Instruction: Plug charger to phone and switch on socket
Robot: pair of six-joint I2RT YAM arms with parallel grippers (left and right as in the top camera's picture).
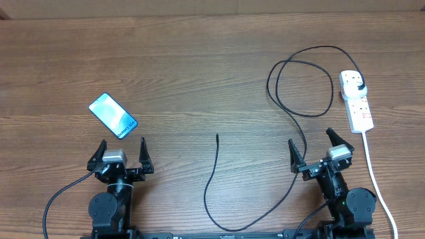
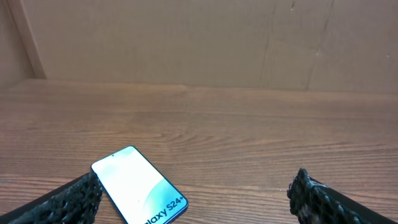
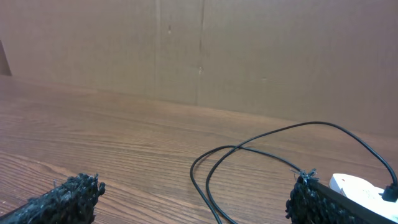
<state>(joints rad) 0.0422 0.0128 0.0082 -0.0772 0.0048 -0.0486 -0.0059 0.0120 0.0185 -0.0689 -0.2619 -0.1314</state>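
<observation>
Lying loose on the table (image 1: 199,66), the charger (image 1: 217,143) has its connector tip between my two arms. Its black cable loops right to the plug seated in the socket (image 1: 356,101). The phone (image 1: 113,115) rests screen-up just ahead of my left gripper (image 1: 121,143). That one and my right gripper (image 1: 309,137) hold nothing, jaws spread wide.

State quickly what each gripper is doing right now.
Left gripper: open, holding nothing.
Right gripper: open, holding nothing.

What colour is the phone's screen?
Light blue-cyan, fading to white; the phone shows best overhead.
</observation>
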